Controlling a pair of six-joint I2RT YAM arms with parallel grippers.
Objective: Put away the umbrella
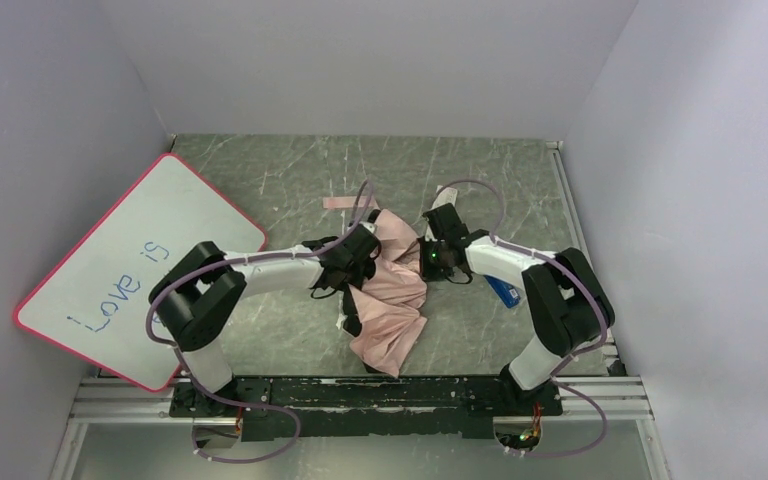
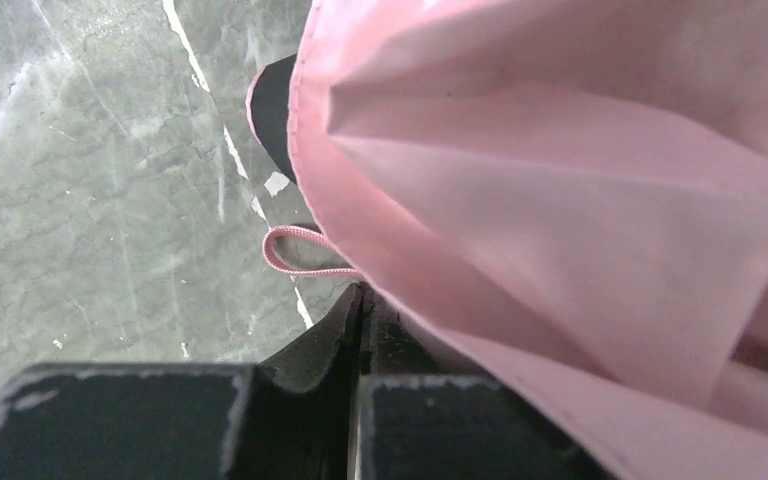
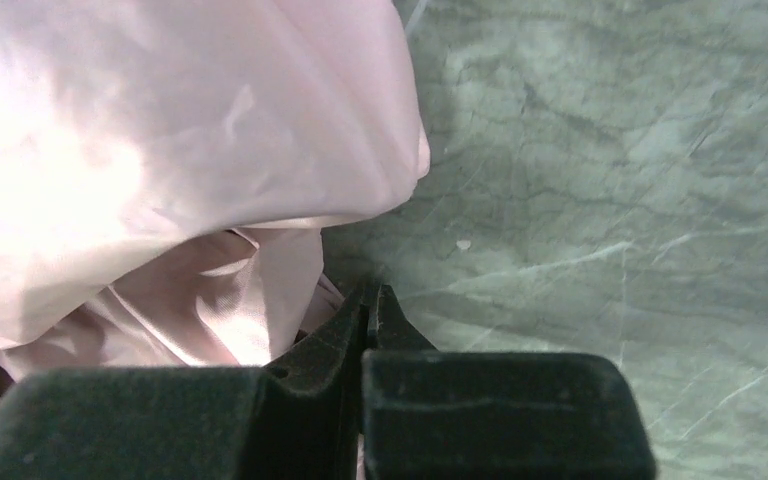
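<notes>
Crumpled compact umbrella of pale pink fabric with a black inner face [image 1: 392,300] lies mid-table on the grey-green marbled table top [image 1: 260,180], between the two arms. Its long axis runs roughly far-to-near, and the wider loose folds are at the near end. No handle is visible, so it is hidden or I can't tell. The left gripper [image 1: 358,258] sits on the umbrella's upper left edge and the right gripper [image 1: 430,258] on its upper right edge. They face each other across the bundle, about equally near, so either could act. In the left wrist view the left gripper [image 2: 362,300] has its fingers pressed together with no gap. Pink canopy lies over its right side and runs off to the right, and a thin pink cord loop [image 2: 295,250] rests on the table just ahead of the tips. I can't tell if a fold is nipped. In the right wrist view the right gripper [image 3: 370,300] is closed the same way, with fabric touching its left side and bare table to the right. Nothing is clearly pinched there either. Both arms have the elbow up near the base, the forearm reaching inward and the wrist low over the table. Judgement: the canopy is not yet gathered or strapped, and the next move hinges on gathering the cloth inward along that far-near axis. A pink-framed whiteboard [image 1: 130,270] leans at the left, well apart, and a small blue object [image 1: 505,293] lies under the right forearm.
</notes>
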